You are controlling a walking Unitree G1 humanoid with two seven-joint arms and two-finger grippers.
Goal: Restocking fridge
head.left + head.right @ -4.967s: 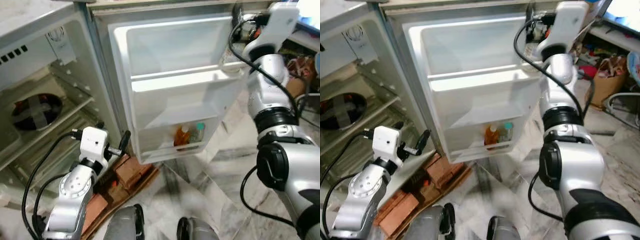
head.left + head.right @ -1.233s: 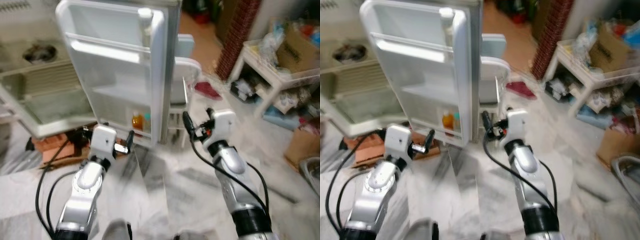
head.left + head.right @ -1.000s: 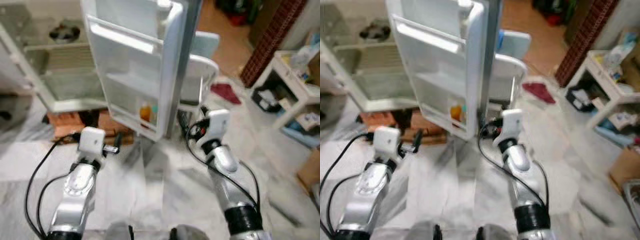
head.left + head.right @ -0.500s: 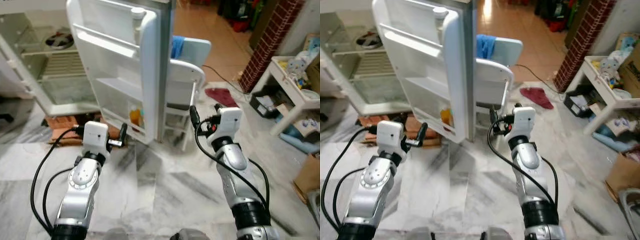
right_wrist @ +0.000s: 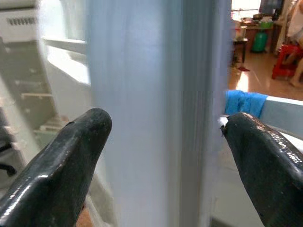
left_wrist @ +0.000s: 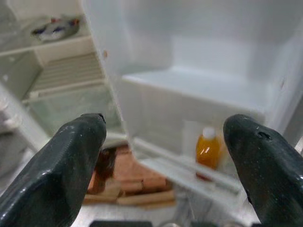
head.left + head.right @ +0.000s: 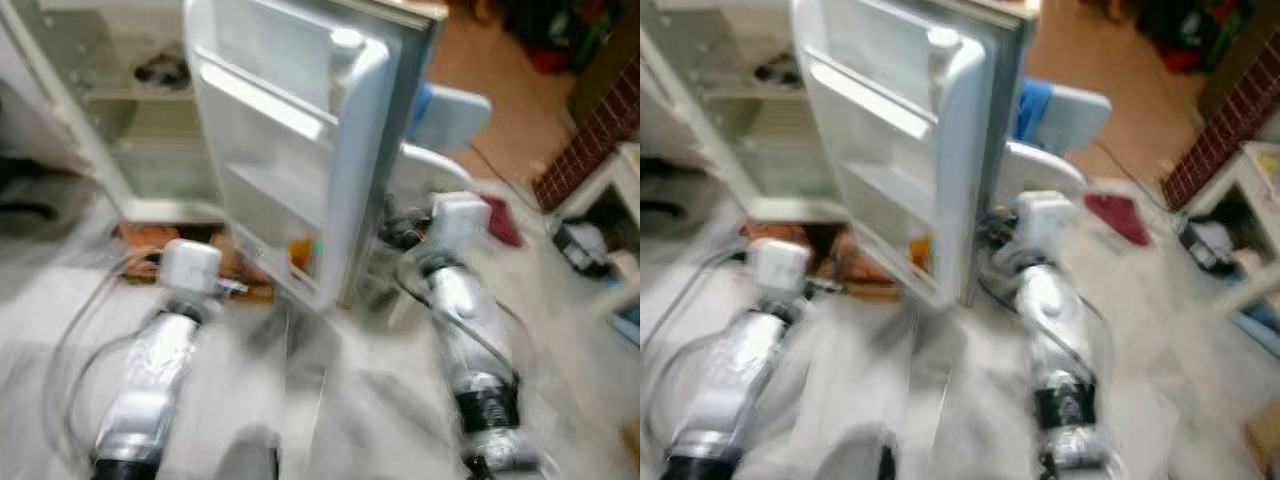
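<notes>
The fridge door [image 7: 300,170] stands open on its hinge, its inner racks facing the robot's left side and its outer edge pointing toward the robot. Taking that door as the landmark: the fridge body [image 7: 130,110], with its wire shelves, lies beyond the door on its left, and a blue-backed chair [image 7: 1065,115] stands just behind the door on its right.

Among the stock that can be made out is an orange bottle [image 6: 208,150] standing upright, its long axis vertical, in the lowest rack of the door [image 7: 302,255], with something pale green just beside it. No item to be loaded is carried by either arm.

The left end effector [image 6: 165,161] is spread wide and empty, aimed at the inner face of the door; the bottle lies ahead of it and low, closer to one finger than the other. The right end effector [image 5: 165,156] is also spread wide and empty, pointing straight at the door's outer edge, which sits between its fingers [image 5: 61,161] without clear contact.

Both head views are smeared with motion, so the robot is probably walking or turning. By my reading, the left arm is the nearer one to the rack and bottle, while the right is placed to steady or swing the door.
</notes>
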